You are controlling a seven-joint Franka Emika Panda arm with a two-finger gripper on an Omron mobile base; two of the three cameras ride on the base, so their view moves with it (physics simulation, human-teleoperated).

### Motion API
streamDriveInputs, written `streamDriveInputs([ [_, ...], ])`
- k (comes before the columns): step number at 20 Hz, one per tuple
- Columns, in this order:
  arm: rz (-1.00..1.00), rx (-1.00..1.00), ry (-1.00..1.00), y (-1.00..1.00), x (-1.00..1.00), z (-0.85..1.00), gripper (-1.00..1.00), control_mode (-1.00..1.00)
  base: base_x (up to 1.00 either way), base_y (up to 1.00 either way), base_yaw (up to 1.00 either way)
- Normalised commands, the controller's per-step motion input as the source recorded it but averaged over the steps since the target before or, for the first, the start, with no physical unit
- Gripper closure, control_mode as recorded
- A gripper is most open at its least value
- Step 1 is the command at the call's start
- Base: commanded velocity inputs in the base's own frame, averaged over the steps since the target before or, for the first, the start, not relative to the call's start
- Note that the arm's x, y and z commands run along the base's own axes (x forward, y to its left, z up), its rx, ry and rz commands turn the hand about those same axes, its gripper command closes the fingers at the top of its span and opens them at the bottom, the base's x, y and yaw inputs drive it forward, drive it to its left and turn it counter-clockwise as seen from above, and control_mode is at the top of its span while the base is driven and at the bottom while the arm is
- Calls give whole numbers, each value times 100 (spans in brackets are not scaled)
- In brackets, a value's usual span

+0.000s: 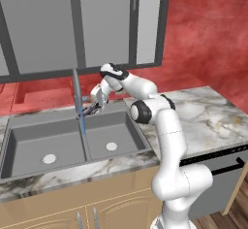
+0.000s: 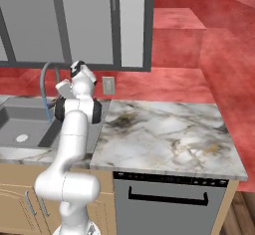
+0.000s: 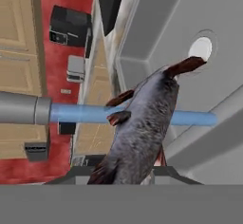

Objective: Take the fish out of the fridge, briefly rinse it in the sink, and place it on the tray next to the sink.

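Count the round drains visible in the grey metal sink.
2. One round pale drain sits in the left basin, the other drain in the right basin of the grey metal two-basin sink. None seems hidden.

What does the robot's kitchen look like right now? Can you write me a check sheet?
Surface: white marble counter, bare where it shows.
Sink: grey, two basins, round drains; blue water stream runs from the faucet.
Fish: dark grey with reddish fins, held in the stream over the sink.
Tray: nothing seen.
Fridge: nothing seen.
Clutter: black and grey appliances on the far counter.
Hand: by the faucet spout, shut on the fish.
Cables: nothing seen.
Surroundings: grey-paned window, red wall, wall outlet, black-handled dishwasher, tan cupboard doors below the sink.
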Motion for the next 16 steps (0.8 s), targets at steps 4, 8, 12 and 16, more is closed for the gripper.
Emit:
streamDriveInputs([
  [4,0,8,5,21,-97,0,100,-100,0,0,0],
  [8,0,7,2,18,-99,0,100,-100,0,0,0],
  [12,0,9,-1,7,-100,1,100,-100,0,0,0],
  [16,0,6,-19,0,-100,23,100,-100,0,0,0],
])
